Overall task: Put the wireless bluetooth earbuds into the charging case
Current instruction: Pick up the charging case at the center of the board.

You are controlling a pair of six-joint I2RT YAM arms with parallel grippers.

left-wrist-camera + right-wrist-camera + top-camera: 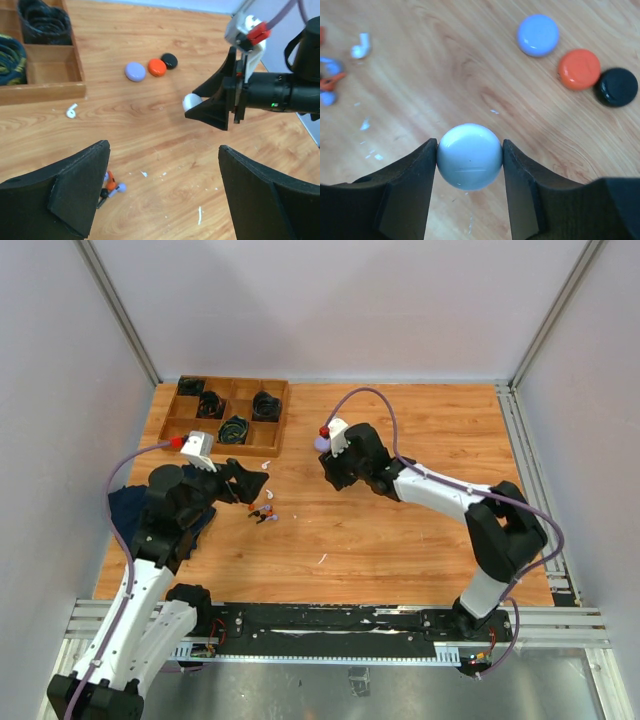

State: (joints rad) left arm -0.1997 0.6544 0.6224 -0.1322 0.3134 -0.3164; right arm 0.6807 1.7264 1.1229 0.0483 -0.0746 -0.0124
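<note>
On the far left a dark blue cloth (122, 508) lies on the worktop (420, 540), partly under the left arm. The left gripper (240, 485) is wide open and holds nothing. Behind it, at the back of the worktop, sits a wooden tray (284, 420) with coiled black cables (233, 428) in its boxes. Just past the open gripper lie the little earbuds (265, 512), orange, purple and dark, in a small heap on the wood. Two white earbuds lie by themselves, between the heap and the tray. Further right, the right gripper (469, 147) squeezes a round white case (469, 157), with one finger on each side of it. This case does not touch the wood. In the right wrist view three more round cases lie close together in a row beyond it: a purple case (537, 35), an orange case (578, 69) and a black case (616, 86). The earbuds all lie well apart from these cases
</note>
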